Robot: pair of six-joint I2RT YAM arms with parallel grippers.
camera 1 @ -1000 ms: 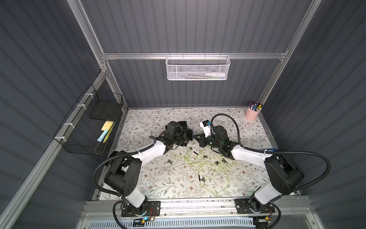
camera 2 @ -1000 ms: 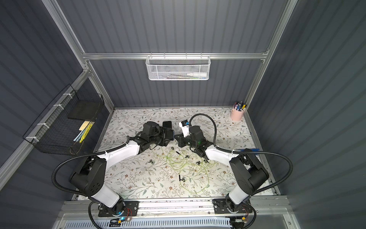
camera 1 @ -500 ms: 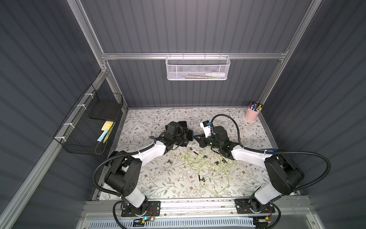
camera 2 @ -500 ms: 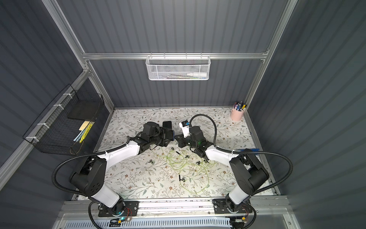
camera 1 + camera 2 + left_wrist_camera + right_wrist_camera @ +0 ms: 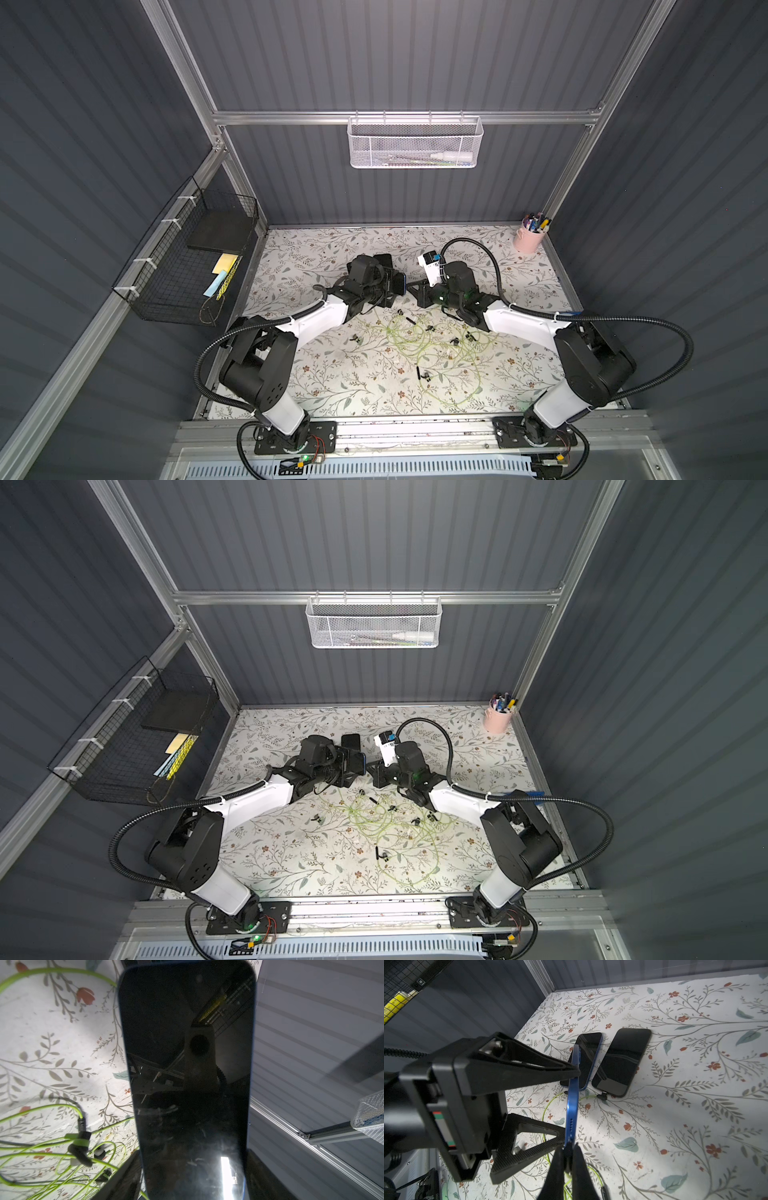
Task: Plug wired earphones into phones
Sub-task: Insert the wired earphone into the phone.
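Little differs from a second ago: in both top views the two arms keep the same meeting pose toward the back of the worktop (image 5: pixel 332 374), and any shift is too slight to make out in the smaller earlier pictures. The left end effector (image 5: pixel 571 1106) stays clamped across the width of the blue-edged phone (image 5: pixel 573 1093), one finger on each long side. It holds the phone off the worktop, with the dark screen (image 5: pixel 187 1084) facing the left wrist camera. The right end effector (image 5: pixel 568 1151) has its fingers together on a small black plug (image 5: pixel 568 1154), as before. The plug touches the phone's blue end edge near the lower left finger, but whether it sits in a socket cannot be told. A yellow-green cord runs away beneath it. Behind the held phone, a second phone (image 5: pixel 589 1057) and a third phone (image 5: pixel 620 1061) lie flat and side by side on the worktop. The third phone has a black plug (image 5: pixel 602 1096) at its near end. The rest of the earphones (image 5: pixel 436 353) lie in the same loose tangle between the arms, with the earbuds (image 5: pixel 80 1147) resting on the floral surface.
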